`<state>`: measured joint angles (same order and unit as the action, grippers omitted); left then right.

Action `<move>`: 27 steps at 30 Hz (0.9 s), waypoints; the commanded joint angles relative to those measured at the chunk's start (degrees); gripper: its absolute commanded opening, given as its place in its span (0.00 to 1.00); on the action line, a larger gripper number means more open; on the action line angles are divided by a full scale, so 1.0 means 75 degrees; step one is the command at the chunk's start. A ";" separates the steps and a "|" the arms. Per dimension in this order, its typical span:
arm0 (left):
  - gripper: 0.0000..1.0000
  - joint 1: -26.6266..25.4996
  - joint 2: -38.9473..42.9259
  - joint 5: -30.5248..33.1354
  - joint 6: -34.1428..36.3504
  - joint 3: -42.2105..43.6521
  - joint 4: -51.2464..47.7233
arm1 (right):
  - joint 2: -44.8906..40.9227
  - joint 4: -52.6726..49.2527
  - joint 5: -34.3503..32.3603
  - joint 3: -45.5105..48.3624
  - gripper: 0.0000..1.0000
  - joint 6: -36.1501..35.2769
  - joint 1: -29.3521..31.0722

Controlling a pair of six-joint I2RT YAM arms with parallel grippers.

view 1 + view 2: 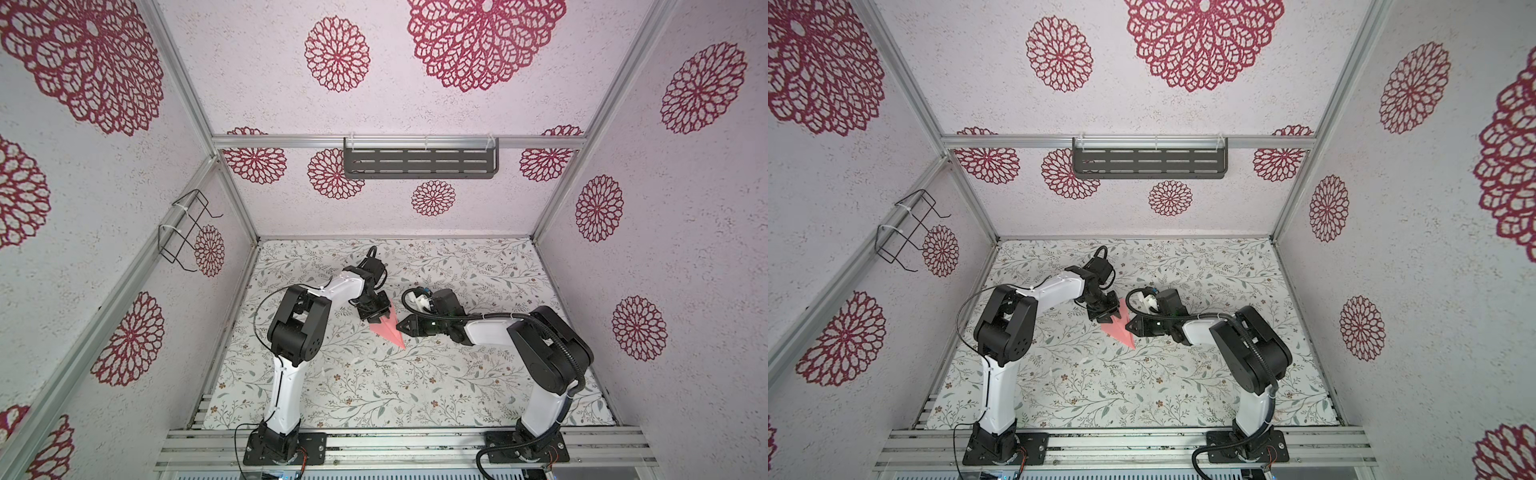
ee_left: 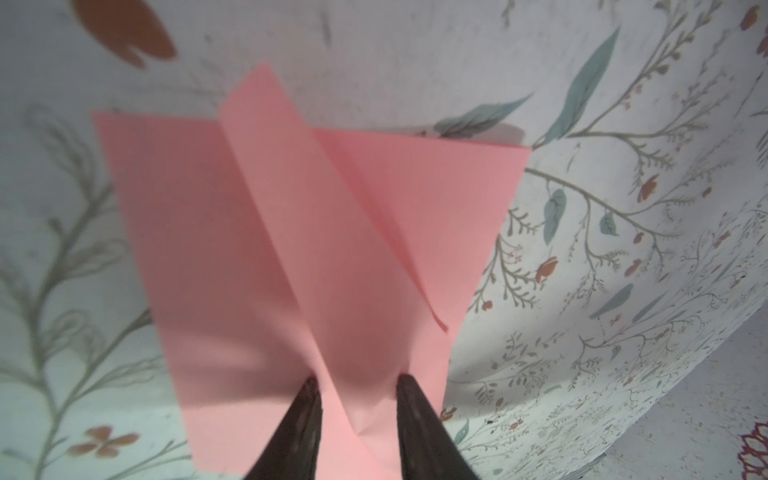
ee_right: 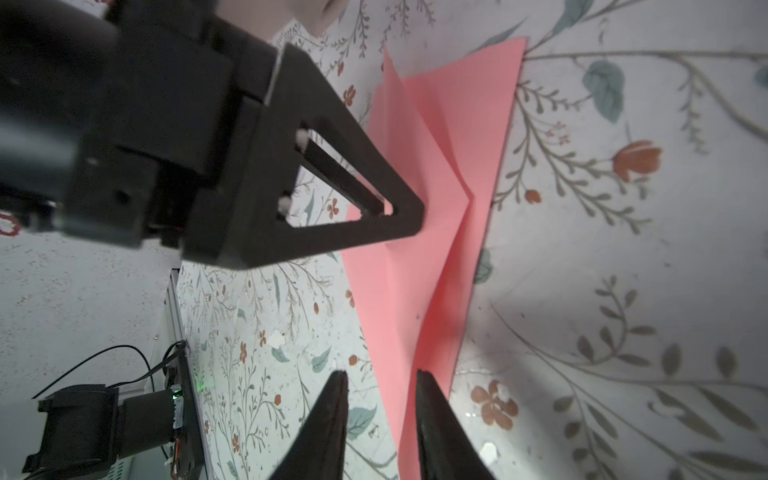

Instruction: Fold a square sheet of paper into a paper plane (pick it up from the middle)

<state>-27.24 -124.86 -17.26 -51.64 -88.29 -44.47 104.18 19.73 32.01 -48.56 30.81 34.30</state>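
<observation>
A bench (image 1: 478, 386) with a pale covering printed in leafy sprigs and small rust-brown flowers carries a salmon-pink paper plane (image 1: 386, 330). In both top views it lies near the middle, its pointed tip angled toward the near edge. A few small white flecks (image 1: 356, 360) lie nearby.

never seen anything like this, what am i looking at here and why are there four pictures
Two robot arms bolted at the near edge of a flowered table, each ending in a two-fingered gripper. Both top views look down on the scene; the other two come from cameras on the arms' wrists, looking along the fingers. On the table lies one pink paper plane, folded to a point. The left gripper straddles its raised centre fold, jaws apart; the right gripper stands open at its side. Neither clearly grips it.
</observation>
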 commanded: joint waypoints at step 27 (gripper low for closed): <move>0.35 0.0144 -0.1844 0.0588 0.0041 0.1098 -0.0232 | 0.1091 -0.0675 0.0938 -0.0640 0.06 -0.0987 -0.0116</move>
<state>-25.10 -125.40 -22.76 -51.64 -87.94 -43.46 110.96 14.06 36.36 -53.74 22.68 33.93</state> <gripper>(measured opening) 0.344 0.068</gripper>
